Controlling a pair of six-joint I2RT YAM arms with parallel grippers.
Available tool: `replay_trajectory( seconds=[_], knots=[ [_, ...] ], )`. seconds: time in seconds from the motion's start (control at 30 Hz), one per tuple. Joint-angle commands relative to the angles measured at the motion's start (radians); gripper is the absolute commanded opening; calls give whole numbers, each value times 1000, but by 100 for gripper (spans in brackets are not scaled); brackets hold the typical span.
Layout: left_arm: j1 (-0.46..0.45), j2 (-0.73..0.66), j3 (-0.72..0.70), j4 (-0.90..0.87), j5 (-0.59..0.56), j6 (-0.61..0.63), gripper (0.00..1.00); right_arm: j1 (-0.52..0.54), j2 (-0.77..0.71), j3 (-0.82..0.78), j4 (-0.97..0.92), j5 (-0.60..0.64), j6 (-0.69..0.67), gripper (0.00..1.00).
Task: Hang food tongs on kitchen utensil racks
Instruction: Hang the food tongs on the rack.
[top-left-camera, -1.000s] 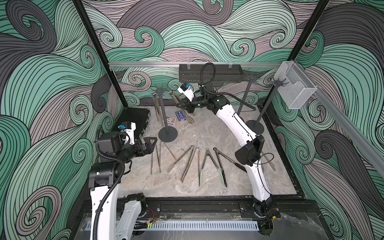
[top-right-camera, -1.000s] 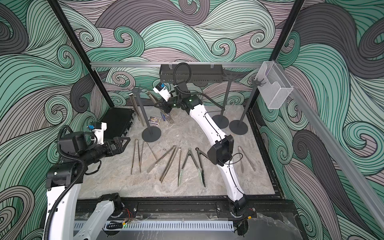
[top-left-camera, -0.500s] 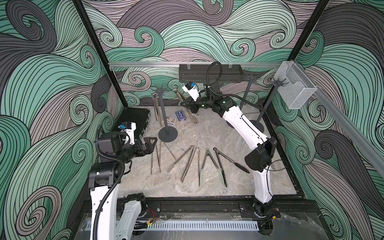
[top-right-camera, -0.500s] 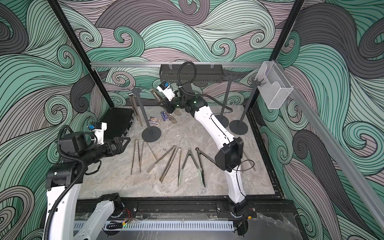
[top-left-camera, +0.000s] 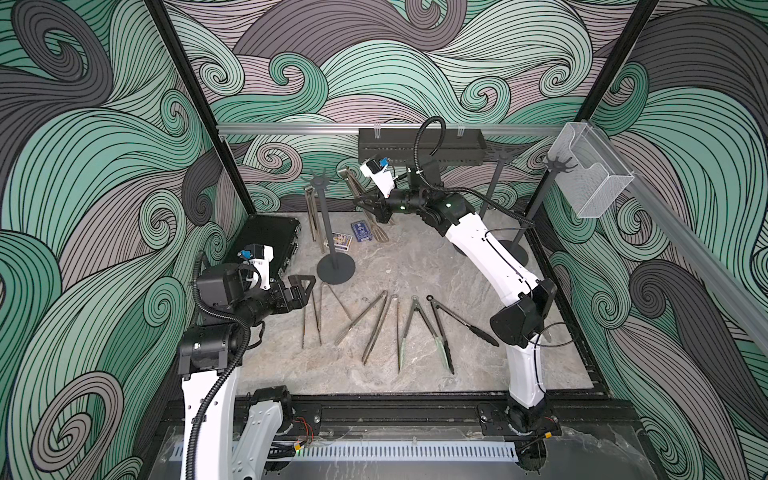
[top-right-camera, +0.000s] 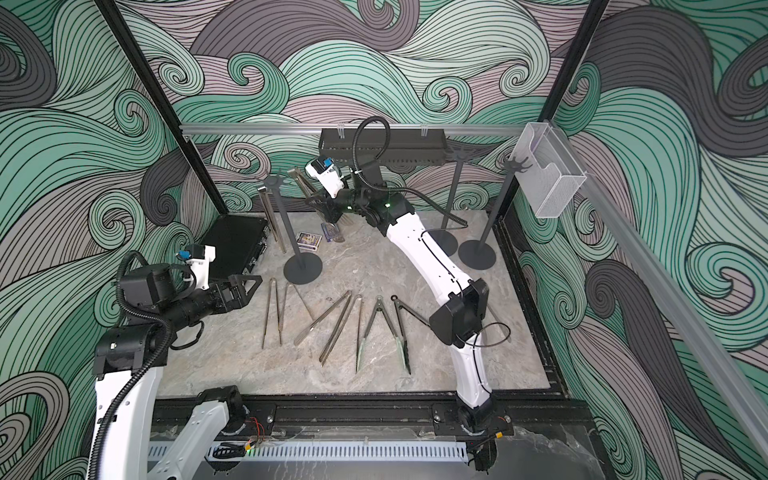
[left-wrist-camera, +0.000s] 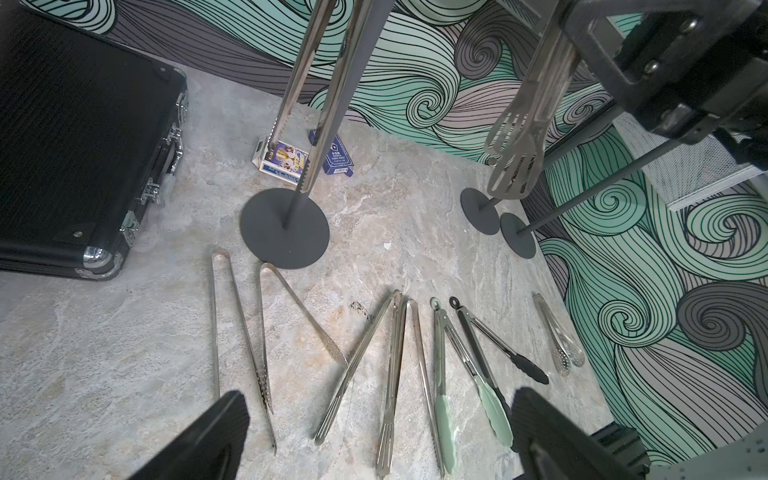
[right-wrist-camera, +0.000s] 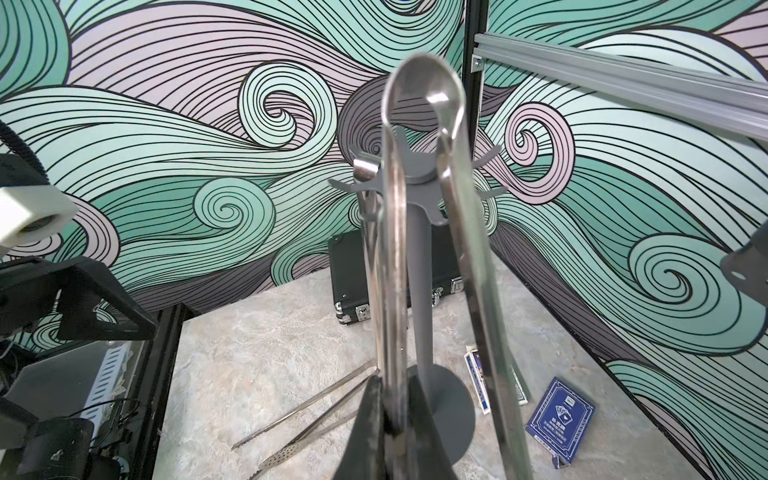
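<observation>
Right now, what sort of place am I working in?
Probably a robot test cell, not a real kitchen: printed wave-pattern walls box in a marble-look tabletop, and the left arm and right arm stand on a black rail.

Stretching the right arm (top-left-camera: 482, 249) up and far back, elbow bent, with the right gripper (right-wrist-camera: 390, 395) pinching tight on one leg of the food tongs (right-wrist-camera: 392, 249). Keeping the left arm (top-left-camera: 208, 386) low on its own side, forearm level, with the left gripper (top-left-camera: 305, 286) gaping wide and clasping nothing.
</observation>
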Motion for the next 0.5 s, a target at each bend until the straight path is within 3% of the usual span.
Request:
replay_trajectory(
  seconds=[0.0, 0.47],
  knots=[
    [-4, -7, 3, 17, 16, 10, 99, 11, 31, 42, -10, 12, 14, 0],
    [-3, -8, 0, 20, 24, 12, 99, 19, 124, 155, -50, 42, 41, 0]
  ],
)
